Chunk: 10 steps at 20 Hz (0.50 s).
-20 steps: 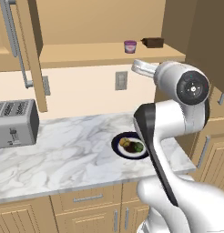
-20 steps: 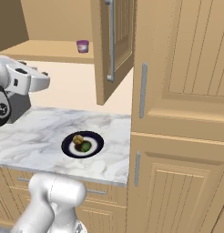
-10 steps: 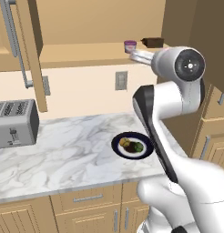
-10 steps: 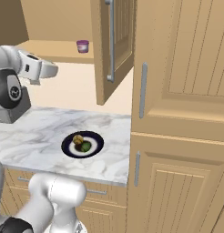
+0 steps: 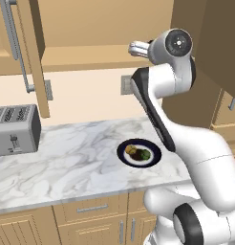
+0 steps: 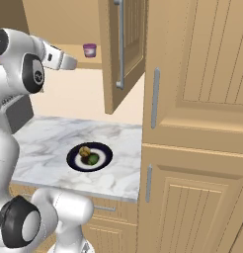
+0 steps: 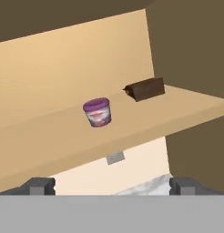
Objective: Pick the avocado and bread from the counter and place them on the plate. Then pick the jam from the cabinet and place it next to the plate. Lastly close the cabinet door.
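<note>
The purple-pink jam (image 7: 97,112) stands upright on the open cabinet's shelf (image 7: 145,123); it shows too as the small jar (image 6: 89,49) in the right base view. My gripper (image 7: 113,185) is raised to shelf height, a little short of the jam, open with nothing between its fingertips (image 7: 38,185). The gripper (image 6: 69,62) points toward the shelf. On the counter (image 5: 67,162) lies the navy plate (image 5: 155,152) with the tan bread (image 5: 131,150) and the dark green avocado (image 5: 145,154) on it. The cabinet door (image 6: 121,49) stands open.
A dark brown box (image 7: 145,88) lies on the shelf to the right of the jam. A silver toaster (image 5: 14,129) sits at the counter's left end. A wall outlet (image 5: 125,85) is below the shelf. A tall tan cupboard (image 6: 197,123) bounds the counter's right end.
The arm has risen and carried the hand up and toward the cabinet shelf. In the left base view the hand now covers the jam. The jaws have stayed open.
</note>
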Tool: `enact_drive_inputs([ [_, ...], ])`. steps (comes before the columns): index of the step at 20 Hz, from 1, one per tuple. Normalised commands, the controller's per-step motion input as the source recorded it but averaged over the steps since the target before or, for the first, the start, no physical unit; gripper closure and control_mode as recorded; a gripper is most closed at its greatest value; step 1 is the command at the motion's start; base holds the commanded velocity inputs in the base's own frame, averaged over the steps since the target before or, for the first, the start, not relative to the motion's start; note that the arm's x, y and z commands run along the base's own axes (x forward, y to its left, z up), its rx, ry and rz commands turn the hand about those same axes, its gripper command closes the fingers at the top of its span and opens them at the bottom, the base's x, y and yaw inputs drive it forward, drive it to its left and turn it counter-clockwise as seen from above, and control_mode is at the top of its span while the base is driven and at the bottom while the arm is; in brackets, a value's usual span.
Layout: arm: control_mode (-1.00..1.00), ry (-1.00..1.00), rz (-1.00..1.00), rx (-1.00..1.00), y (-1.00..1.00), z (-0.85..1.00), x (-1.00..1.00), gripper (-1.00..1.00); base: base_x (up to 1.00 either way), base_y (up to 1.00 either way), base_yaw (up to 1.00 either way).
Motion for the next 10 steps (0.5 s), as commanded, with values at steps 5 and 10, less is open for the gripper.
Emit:
enact_drive_inputs([
  [5, -1.00, 0.05, 0.00, 0.00, -0.02, 0.04, 0.82, -1.00, 0.00, 0.00, 0.00],
  [10, -1.00, 0.00, 0.06, -0.01, -0.07, 0.00, 0.44, -1.00, 0.00, 0.00, 0.00],
])
